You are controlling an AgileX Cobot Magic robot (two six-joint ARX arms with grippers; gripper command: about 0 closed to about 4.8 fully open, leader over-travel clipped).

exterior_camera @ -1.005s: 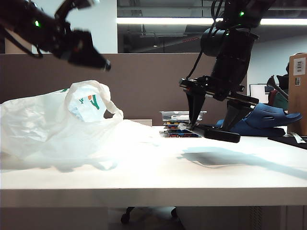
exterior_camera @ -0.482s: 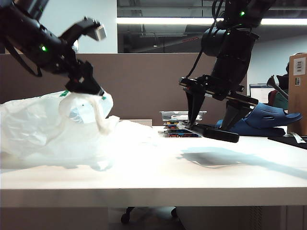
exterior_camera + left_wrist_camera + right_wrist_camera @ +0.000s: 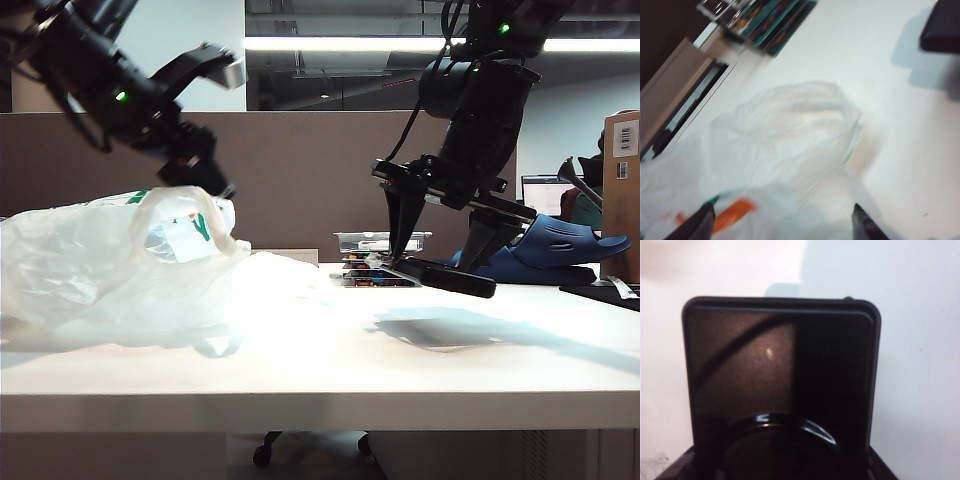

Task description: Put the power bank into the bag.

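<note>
Bare table (image 3: 330,350) between bag (image 3: 100,270) and power bank (image 3: 445,277); behind, stack of boxes (image 3: 375,262) clear of the passage.

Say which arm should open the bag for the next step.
Left. Its open tool hangs just above the bag by its handle, while the right tool is across the table, shut on the power bank.

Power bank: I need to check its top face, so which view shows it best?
The right wrist view: the power bank fills it, top face toward the camera. The exterior view shows it edge-on in the right gripper; the left wrist view catches one blurred corner.
</note>
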